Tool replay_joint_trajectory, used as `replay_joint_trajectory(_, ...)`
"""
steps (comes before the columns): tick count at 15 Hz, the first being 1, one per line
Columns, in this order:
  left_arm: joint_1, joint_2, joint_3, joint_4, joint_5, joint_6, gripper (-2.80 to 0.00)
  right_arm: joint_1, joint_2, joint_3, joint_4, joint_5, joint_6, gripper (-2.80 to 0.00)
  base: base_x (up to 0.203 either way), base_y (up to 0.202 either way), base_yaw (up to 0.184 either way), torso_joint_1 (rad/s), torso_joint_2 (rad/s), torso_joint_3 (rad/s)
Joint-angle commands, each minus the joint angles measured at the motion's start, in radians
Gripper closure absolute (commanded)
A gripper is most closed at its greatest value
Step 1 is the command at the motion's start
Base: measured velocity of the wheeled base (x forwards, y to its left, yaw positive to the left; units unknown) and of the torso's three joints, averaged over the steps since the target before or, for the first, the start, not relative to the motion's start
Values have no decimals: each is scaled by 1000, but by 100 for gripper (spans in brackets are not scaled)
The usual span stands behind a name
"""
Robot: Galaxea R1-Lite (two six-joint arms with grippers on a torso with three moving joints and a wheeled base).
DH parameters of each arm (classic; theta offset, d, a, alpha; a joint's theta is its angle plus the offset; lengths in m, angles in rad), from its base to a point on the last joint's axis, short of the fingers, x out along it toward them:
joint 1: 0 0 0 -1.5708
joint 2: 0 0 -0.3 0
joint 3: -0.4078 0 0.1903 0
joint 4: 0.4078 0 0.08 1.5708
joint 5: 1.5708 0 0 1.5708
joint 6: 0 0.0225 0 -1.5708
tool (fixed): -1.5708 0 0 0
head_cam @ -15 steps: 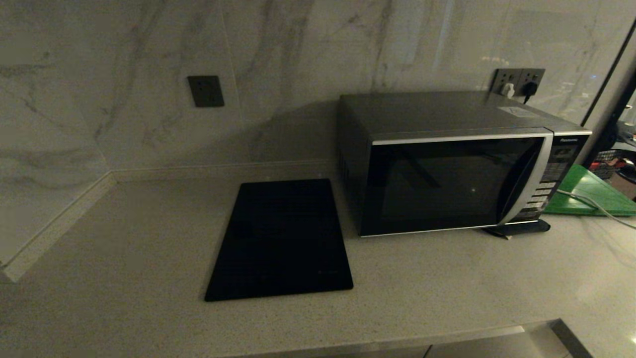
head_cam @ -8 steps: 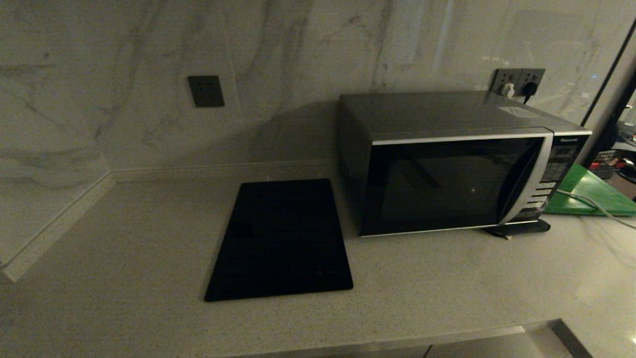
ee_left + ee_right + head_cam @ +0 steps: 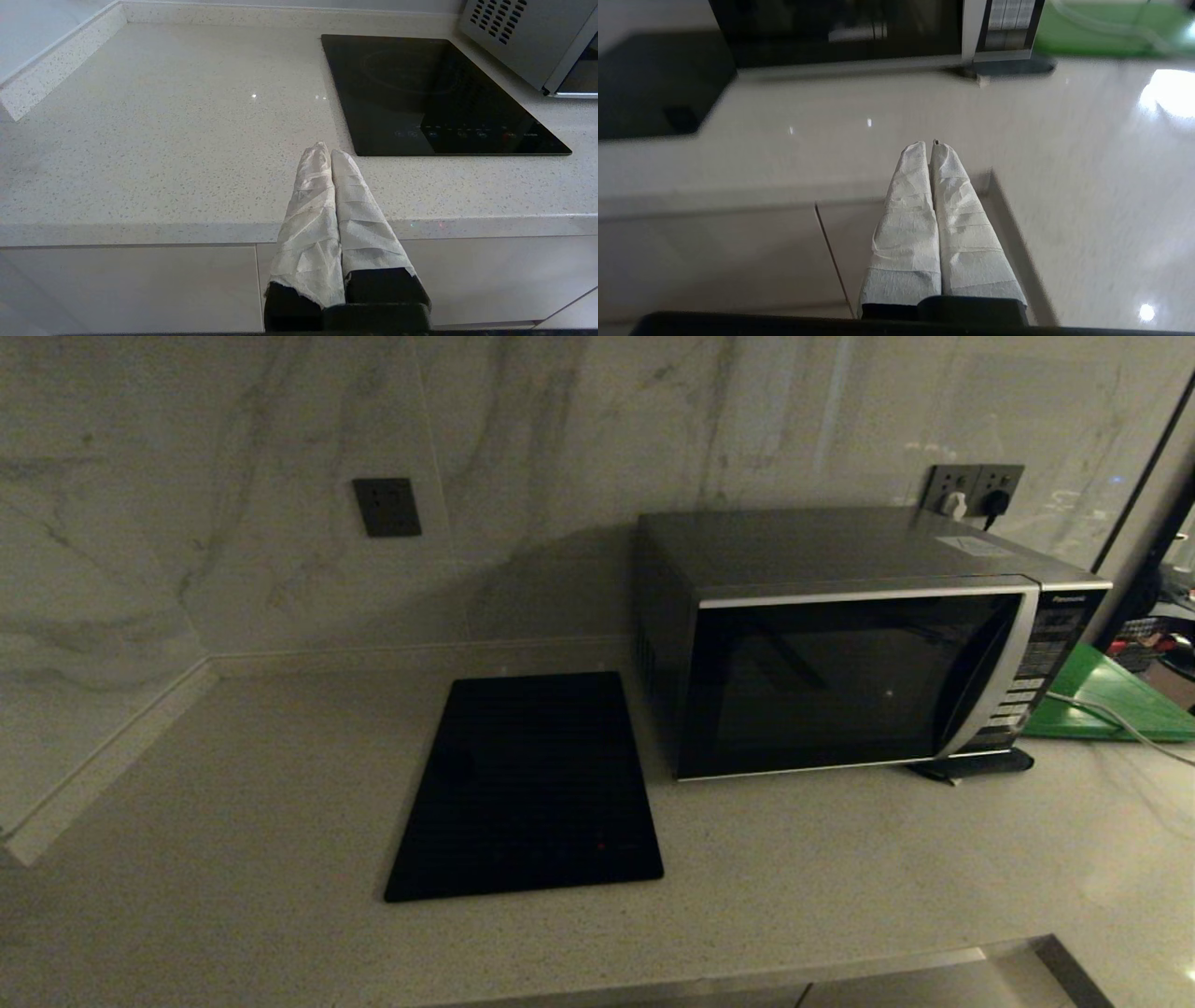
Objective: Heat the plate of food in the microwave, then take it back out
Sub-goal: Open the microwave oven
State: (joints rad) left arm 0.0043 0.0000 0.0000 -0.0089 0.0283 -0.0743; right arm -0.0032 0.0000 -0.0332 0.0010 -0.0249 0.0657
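Observation:
The microwave stands at the back right of the counter with its dark glass door closed; its side vents and its front show in the wrist views. The plate of food is out of view. Neither arm appears in the head view. My left gripper hangs shut and empty off the counter's front edge, short of the black panel. Off the front edge in front of the microwave, my right gripper is likewise shut with nothing in it.
A flat black rectangular panel lies on the counter left of the microwave. A green board with a white cable sits to the microwave's right. Marble walls close the back and left. Cabinet fronts are below the counter edge.

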Motion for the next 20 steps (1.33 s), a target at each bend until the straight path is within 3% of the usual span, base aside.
replay_joint_trajectory(1, 0, 2, 0, 0, 1, -1, 0, 0, 0, -50, 5, 0, 0, 0, 0, 0, 0, 0, 0, 0)
replay_joint_trajectory(7, 0, 2, 0, 0, 1, -1, 0, 0, 25, -160, 8, -10, -6, 0, 0, 0, 0, 0, 0, 0)
replay_joint_trajectory(14, 0, 2, 0, 0, 1, -1, 0, -4, 318, -405, 2, -30, -6, 0, 0, 0, 0, 0, 0, 0)
replay_joint_trajectory(17, 0, 2, 0, 0, 1, -1, 0, -6, 518, -553, -2, -110, -8, 0, 0, 0, 0, 0, 0, 0)
replay_joint_trajectory(20, 0, 2, 0, 0, 1, -1, 0, -6, 687, -674, -4, -279, -24, 0, 0, 0, 0, 0, 0, 0)
